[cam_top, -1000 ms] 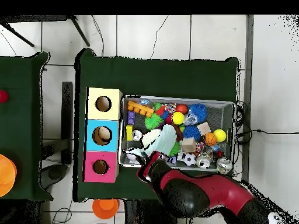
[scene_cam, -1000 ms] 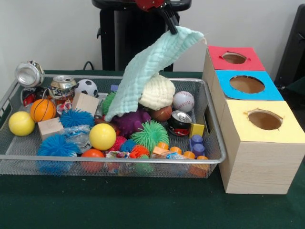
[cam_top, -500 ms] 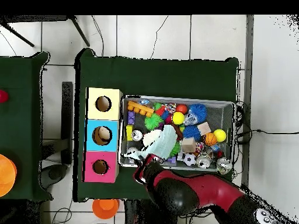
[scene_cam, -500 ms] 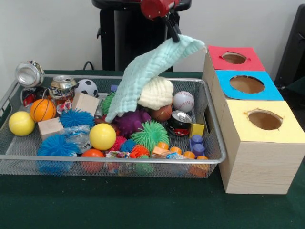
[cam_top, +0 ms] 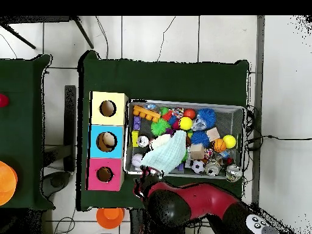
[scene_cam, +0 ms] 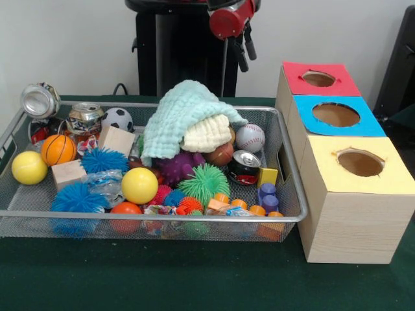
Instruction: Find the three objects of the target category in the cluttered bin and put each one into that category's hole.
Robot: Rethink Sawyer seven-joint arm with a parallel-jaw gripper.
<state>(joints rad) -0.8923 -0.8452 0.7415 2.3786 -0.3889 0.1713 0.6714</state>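
Mint cloth draped over cream cloth, pincer empty above

we see the wire bin from low across the table, close in; the overhead looks straight down from farther off, sharing bin and boxes.

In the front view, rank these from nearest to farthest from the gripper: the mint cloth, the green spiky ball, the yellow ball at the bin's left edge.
Gripper hangs above the bin's back.
1. Mint cloth, just below, draped mid-bin.
2. Green spiky ball, lower, centre front.
3. Yellow ball, far left.
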